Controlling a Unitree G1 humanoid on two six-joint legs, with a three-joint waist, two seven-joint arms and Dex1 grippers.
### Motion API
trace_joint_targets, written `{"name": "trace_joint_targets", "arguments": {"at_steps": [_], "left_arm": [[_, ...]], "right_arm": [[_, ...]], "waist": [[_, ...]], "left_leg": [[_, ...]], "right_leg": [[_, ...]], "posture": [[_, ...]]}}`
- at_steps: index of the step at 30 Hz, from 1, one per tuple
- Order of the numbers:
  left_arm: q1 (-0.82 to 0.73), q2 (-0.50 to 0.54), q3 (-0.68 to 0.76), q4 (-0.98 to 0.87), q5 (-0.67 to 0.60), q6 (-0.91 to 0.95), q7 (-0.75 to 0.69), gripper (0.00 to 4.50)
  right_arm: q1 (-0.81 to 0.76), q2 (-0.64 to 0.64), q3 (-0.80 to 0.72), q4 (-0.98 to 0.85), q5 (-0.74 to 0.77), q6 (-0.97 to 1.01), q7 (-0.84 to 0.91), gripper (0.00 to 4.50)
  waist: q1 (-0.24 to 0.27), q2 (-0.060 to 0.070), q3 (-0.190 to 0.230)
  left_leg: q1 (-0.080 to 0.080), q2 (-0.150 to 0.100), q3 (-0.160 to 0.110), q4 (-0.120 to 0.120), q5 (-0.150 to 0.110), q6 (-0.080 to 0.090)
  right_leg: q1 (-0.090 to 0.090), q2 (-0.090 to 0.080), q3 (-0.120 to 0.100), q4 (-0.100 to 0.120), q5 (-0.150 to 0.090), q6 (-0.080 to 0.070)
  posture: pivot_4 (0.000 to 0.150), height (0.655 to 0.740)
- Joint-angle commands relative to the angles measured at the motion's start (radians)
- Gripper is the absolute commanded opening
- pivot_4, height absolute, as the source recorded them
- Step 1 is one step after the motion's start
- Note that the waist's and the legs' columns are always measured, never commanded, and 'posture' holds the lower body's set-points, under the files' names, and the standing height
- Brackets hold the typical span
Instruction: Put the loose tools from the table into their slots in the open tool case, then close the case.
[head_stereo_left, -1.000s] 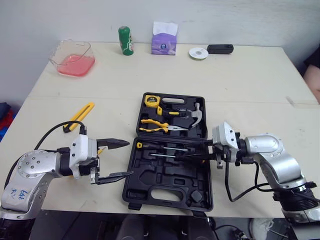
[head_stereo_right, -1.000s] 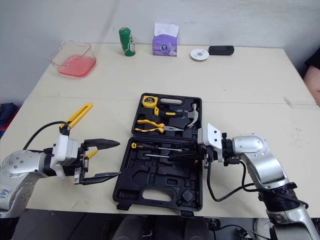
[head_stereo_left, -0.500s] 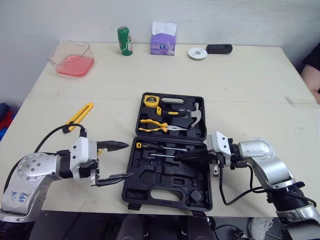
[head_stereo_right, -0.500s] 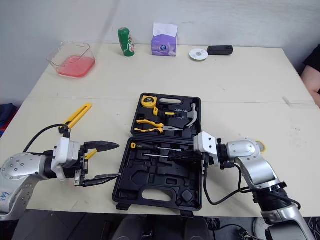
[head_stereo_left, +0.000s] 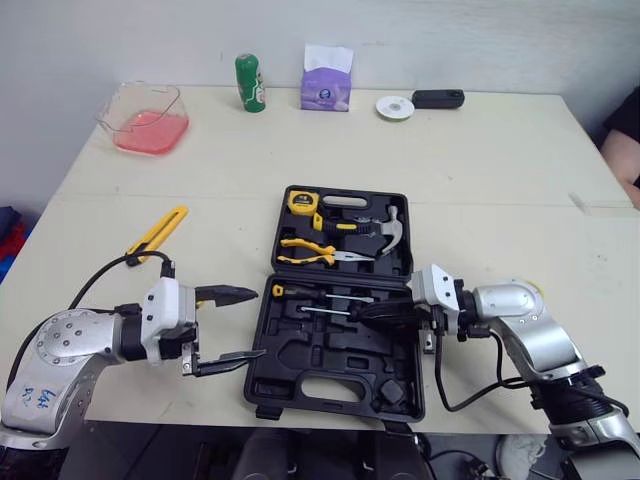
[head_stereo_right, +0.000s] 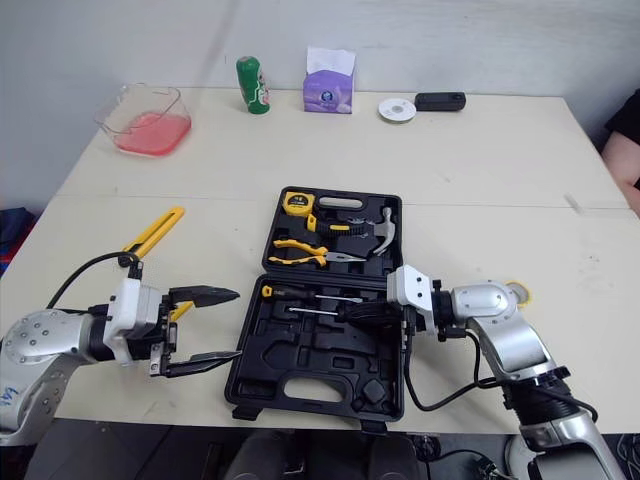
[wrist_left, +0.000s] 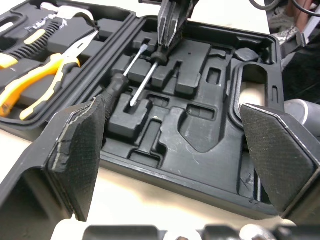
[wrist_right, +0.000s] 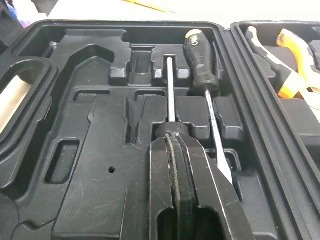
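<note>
While the right tool (wrist_right: 172, 142) is shut over the slim screwdriver (wrist_right: 170, 90) beside a second screwdriver (wrist_right: 201, 57) in the one tool case (head_stereo_left: 300, 370), the left tool (head_stereo_left: 258, 323) is spread.

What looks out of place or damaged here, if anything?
The yellow tool lies loose on the table, left of the open tool case, not in a slot. On the open left gripper, one finger pad has a cracked, chipped edge.
</note>
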Motion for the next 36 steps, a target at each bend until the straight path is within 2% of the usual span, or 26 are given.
{"name": "trace_joint_targets", "arguments": {"at_steps": [1,7,14,28,31,36], "left_arm": [[0.005,0.006,0.026,-0.038,-0.014,0.000,0.008,4.50],[0.004,0.008,0.026,-0.036,-0.013,0.002,0.011,4.50],[0.009,0.010,0.030,-0.040,-0.013,0.004,0.016,4.50],[0.007,0.009,0.028,-0.040,-0.013,0.012,0.026,4.50],[0.001,0.009,0.025,-0.036,-0.013,0.013,0.025,4.50],[-0.001,0.010,0.028,-0.034,-0.014,0.015,0.022,4.50]], "right_arm": [[0.036,-0.006,0.057,0.016,-0.068,0.037,-0.019,0.05],[0.039,-0.022,0.105,0.039,-0.129,0.067,-0.041,0.05],[0.020,-0.021,0.147,0.041,-0.169,0.110,-0.069,0.05],[-0.039,-0.032,0.229,-0.056,-0.225,0.323,-0.129,0.05],[-0.047,-0.034,0.249,-0.081,-0.222,0.327,-0.117,0.05],[-0.048,-0.022,0.180,-0.068,-0.168,0.284,-0.109,0.05]], "waist": [[0.000,-0.001,-0.001],[-0.001,-0.004,-0.004],[-0.001,-0.014,-0.012],[-0.001,-0.013,-0.015],[-0.005,-0.011,-0.015],[-0.005,-0.011,-0.015]], "left_leg": [[0.000,0.000,0.000,0.000,0.000,0.000],[0.014,0.002,0.000,-0.002,-0.004,-0.003],[0.016,0.003,-0.001,-0.002,-0.008,-0.007],[0.029,0.016,-0.001,-0.002,-0.016,-0.019],[0.030,0.017,-0.001,-0.003,-0.016,-0.019],[0.029,0.018,0.000,-0.003,-0.016,-0.020]], "right_leg": [[0.000,0.000,0.000,0.000,0.000,0.000],[0.014,0.001,-0.001,-0.005,0.000,-0.001],[0.016,0.000,0.000,-0.007,-0.001,-0.001],[0.026,0.002,0.001,-0.008,-0.007,-0.015],[0.026,0.002,0.002,-0.007,-0.008,-0.015],[0.025,0.004,0.003,-0.007,-0.008,-0.016]], "posture": [[0.150,0.7400],[0.150,0.7400],[0.150,0.7400],[0.150,0.7400],[0.150,0.7400],[0.150,0.7400]]}}
